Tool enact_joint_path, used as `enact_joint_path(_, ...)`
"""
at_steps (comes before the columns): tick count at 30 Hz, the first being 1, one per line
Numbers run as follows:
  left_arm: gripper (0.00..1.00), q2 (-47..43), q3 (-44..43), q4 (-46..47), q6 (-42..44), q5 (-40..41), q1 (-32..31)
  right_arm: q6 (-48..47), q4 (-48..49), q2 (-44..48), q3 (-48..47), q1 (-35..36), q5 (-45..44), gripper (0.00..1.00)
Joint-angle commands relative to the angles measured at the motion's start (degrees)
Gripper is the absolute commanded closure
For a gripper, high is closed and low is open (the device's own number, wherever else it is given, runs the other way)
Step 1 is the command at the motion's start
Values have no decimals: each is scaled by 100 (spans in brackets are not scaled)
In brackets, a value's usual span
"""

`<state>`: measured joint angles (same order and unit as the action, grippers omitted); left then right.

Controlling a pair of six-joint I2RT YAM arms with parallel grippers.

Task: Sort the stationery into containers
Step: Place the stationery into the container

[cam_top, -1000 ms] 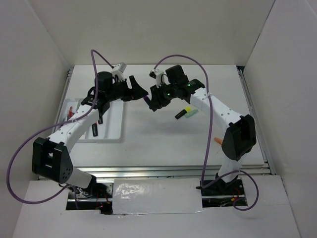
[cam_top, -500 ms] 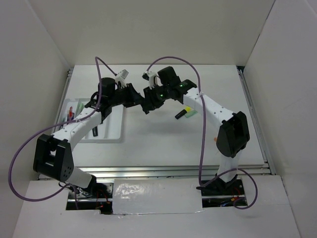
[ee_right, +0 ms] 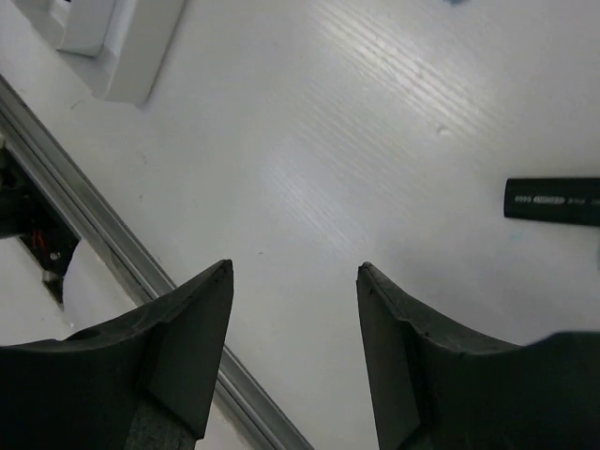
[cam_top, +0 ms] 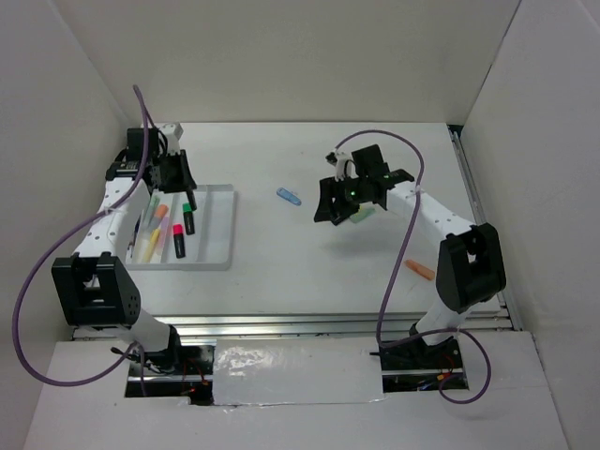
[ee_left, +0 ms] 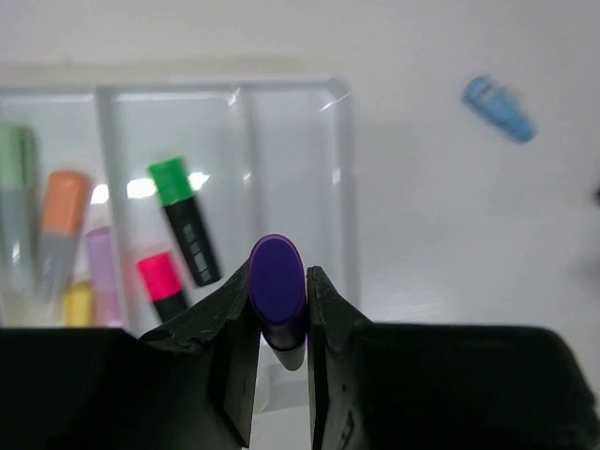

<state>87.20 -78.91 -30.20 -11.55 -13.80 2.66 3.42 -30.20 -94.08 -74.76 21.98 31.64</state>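
The left gripper (ee_left: 279, 281) has its jaws clenched on a purple marker (ee_left: 277, 267), which stands end-on between them. In the overhead view this gripper hangs over the far end of the white compartment tray (cam_top: 217, 227), at the left side of the table (cam_top: 281, 253).

Several pieces already lie in the tray. A black marker with a green cap (ee_left: 183, 225) and a pink-capped marker (ee_left: 164, 286) share one long compartment. To their left are an orange highlighter (ee_left: 61, 216), a mint one (ee_left: 14, 173), a lilac one (ee_left: 103, 272) and a yellow one (ee_left: 80, 302).

A small blue piece (cam_top: 289, 196) lies loose on the table between the arms.

The right gripper (ee_right: 294, 272) hangs over bare table, jaws released and wide apart with nothing between them. A black marker (ee_right: 553, 200) lies just to its side. A green highlighter (cam_top: 362, 214) lies near this gripper, and an orange marker (cam_top: 419, 270) lies close to the right arm's elbow.
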Motion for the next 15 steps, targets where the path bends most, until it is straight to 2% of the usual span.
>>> enact_joint_path(1, 97, 201, 157, -909, 830, 913, 165, 360, 391, 171, 557, -44, 79, 38)
enact_joint_path(6, 94, 772, 8, -1120, 725, 1354, 191, 1158, 848, 285, 911, -150, -717, 37)
enact_joint_path(8, 95, 938, 16, -1077, 620, 1345, 200, 1790, 762, 146, 815, -132, -1271, 40)
enact_joint_path(11, 94, 1080, 60, -980, 531, 1731, 157, 2258, 603, -74, 595, -115, -2046, 42)
enact_joint_path(15, 88, 1212, 26, -1014, 435, 2065, 60, 2742, 410, -373, 288, 26, -2723, 41)
